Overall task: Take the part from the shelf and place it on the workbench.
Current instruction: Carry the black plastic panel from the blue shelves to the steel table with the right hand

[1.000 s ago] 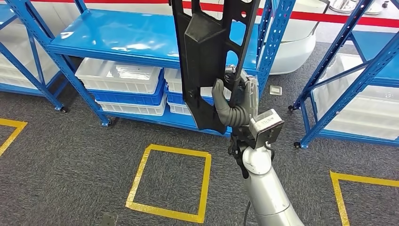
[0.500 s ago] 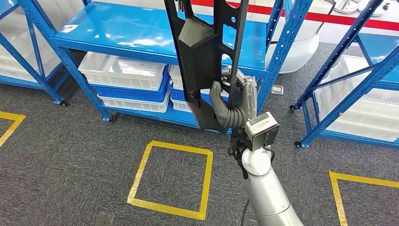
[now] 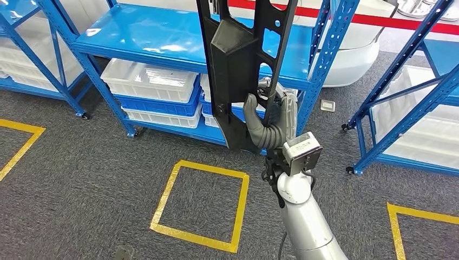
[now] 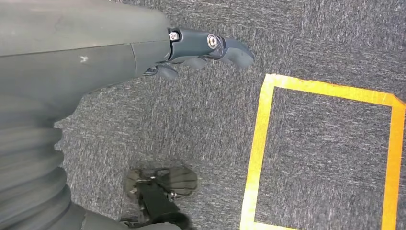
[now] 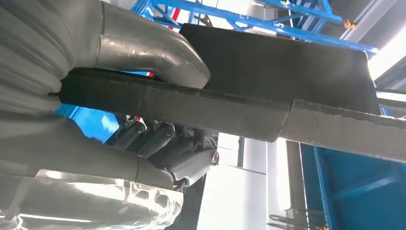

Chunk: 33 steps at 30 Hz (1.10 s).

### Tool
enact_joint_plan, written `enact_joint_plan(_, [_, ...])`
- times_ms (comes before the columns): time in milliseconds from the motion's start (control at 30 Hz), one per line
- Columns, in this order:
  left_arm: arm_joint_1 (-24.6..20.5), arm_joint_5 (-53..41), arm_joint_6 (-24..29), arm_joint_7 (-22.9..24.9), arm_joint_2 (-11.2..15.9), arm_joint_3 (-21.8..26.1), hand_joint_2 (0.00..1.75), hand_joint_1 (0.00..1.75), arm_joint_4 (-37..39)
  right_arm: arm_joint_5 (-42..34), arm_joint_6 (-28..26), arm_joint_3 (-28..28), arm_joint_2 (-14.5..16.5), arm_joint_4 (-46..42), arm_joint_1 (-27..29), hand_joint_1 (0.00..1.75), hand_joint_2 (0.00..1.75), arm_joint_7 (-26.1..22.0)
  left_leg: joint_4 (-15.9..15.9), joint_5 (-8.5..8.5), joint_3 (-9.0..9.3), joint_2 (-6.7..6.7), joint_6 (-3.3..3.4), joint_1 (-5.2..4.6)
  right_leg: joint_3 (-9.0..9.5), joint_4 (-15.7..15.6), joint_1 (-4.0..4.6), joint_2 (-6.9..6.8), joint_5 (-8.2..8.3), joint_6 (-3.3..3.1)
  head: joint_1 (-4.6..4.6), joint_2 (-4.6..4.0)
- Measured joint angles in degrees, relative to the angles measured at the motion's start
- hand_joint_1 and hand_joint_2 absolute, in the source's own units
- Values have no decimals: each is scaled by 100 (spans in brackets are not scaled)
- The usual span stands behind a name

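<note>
One part (image 3: 243, 65) in play: black, held upright in front of the blue shelf (image 3: 162, 40), clear of its deck. View has panned since 1 s ago, so the robot is turning; grip unchanged. Right hand (image 3: 268, 122) clamps its lower edge, thumb wrapped over. Left hand (image 4: 201, 48) hangs empty, fingers loosely curled; worktop not yet reached.

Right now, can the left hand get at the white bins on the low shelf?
Probably not. The left hand hangs low over the carpet, holding nothing, while the white bins sit across the floor on the shelf.
</note>
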Motion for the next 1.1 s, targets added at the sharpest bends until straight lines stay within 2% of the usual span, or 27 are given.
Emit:
enact_joint_plan(33, [3,-2,2,-5,0,1,175,0,1,7,1,1,-1,0,13,175,175,0,192,-51,-73,14,-18,15,-3,2,8,-35,-1,0,0,0])
enact_joint_plan(67, [6,-4,3,-13,1,1,175,0,1,11,2,3,-1,-1,26,175,175,0,160,2,-33,30,-25,27,-3,4,12,-69,-3,1,-1,0])
enact_joint_plan(100, [7,-8,5,-23,2,1,175,0,1,15,2,5,-1,-5,36,175,175,0,-104,144,126,61,-22,35,1,4,14,-100,-8,8,-1,0])
enact_joint_plan(133, [5,-10,10,-41,4,1,175,0,0,18,2,8,1,-15,42,175,175,0,-509,317,363,129,-9,39,8,5,17,-129,-15,19,-3,0])
enact_joint_plan(200, [-8,-24,28,-93,7,0,175,0,-1,26,3,10,1,-47,41,175,175,-2,-1171,513,740,261,37,-2,13,4,60,-182,-35,60,8,0])
enact_joint_plan(233, [-14,-34,37,-121,7,0,175,0,-1,30,3,10,1,-62,41,175,175,-3,-1308,528,810,287,64,-28,13,2,83,-210,-41,84,15,0])
enact_joint_plan(300, [-19,-54,53,-163,7,-1,175,0,-1,44,4,11,0,-83,45,175,175,-5,-1353,523,800,215,132,-72,18,-20,105,-278,-41,149,29,0])
enact_joint_plan(367, [-21,-63,65,-186,-1,-1,175,0,-1,62,4,13,-2,-117,51,175,175,-7,-1439,576,830,133,230,-63,-28,56,107,-238,-112,196,42,0])
enact_joint_plan(400, [-26,-66,70,-192,-5,-1,175,0,-2,68,4,14,-7,-136,50,175,175,-9,-1489,608,848,94,278,-54,-107,215,109,-163,-208,188,49,0])
enact_joint_plan(433, [-35,-67,74,-194,-10,0,175,0,-2,73,4,16,-19,-150,56,175,175,-11,-1521,631,858,48,314,-46,-274,544,101,-66,-369,154,61,0])
enact_joint_plan(500, [-48,-69,77,-193,-12,1,175,0,-3,83,4,20,-54,-160,91,175,175,-14,-1530,644,839,-64,339,-57,-697,1386,89,50,-695,98,72,0])
enact_joint_plan(533, [-48,-69,77,-192,-13,1,175,0,-2,86,4,21,-73,-160,117,175,175,-13,-1529,645,833,-130,341,-60,-862,1691,86,70,-777,105,77,0])
enact_joint_plan(567, [-43,-69,77,-190,-15,1,175,0,-2,88,4,22,-87,-160,136,175,175,-13,-1526,646,830,-195,340,-61,-906,1743,85,80,-747,141,79,0])
enact_joint_plan(600, [-40,-68,77,-187,-17,1,175,0,-1,91,4,22,-95,-161,146,175,175,-13,-1521,647,831,-259,337,-62,-829,1548,85,94,-622,189,80,0])
enact_joint_plan(667, [-41,-62,77,-186,-21,1,175,0,-1,101,7,33,-102,-170,147,175,175,-14,-1487,644,819,-386,319,-73,-452,708,72,237,-258,264,85,0])
enact_joint_plan(700, [-42,-56,77,-186,-22,2,175,0,-1,105,8,40,-101,-179,148,175,175,-15,-1455,636,801,-445,301,-85,-289,349,63,316,-116,264,83,0])
enact_joint_plan(733, [-40,-45,78,-188,-22,2,175,0,-1,109,11,49,-101,-186,151,175,175,-17,-1426,627,779,-494,277,-97,-185,125,57,378,-33,246,81,0])
enact_joint_plan(767, [-34,-33,78,-190,-21,3,175,0,-1,110,13,55,-99,-189,154,175,175,-19,-1409,622,756,-536,251,-104,-148,48,59,399,-6,218,82,0])
enact_joint_plan(833, [-4,-15,81,-192,-14,10,175,0,-1,113,17,64,-92,-192,155,175,175,-20,-1393,617,722,-569,195,-83,-131,45,38,311,16,147,78,0])
enact_joint_plan(900, [19,-10,84,-192,-4,26,175,0,-1,112,17,76,-71,-193,151,175,175,-20,-1207,487,630,-368,128,-71,-103,26,1,221,37,64,55,0])
enact_joint_plan(967, [18,-5,86,-193,-1,44,175,0,-1,112,17,85,-57,-195,153,175,175,-20,-577,132,344,-89,64,-55,-79,20,8,124,27,2,27,0])
enact_joint_plan(1033, [19,5,86,-194,-3,55,175,0,-1,109,17,87,-60,-194,172,175,175,-25,146,-157,-9,9,18,-13,-64,23,31,7,6,-29,22,0])
enact_joint_plan(1067, [23,9,86,-194,-4,61,175,0,-1,104,17,87,-63,-194,190,175,175,-31,259,-151,-69,25,5,4,-56,25,37,-47,-7,-34,19,0])
enact_joint_plan(1100, [27,13,86,-195,-4,71,175,0,-1,97,17,87,-67,-194,211,175,175,-42,150,-41,-15,47,2,17,-41,26,40,-98,-23,-31,19,0])
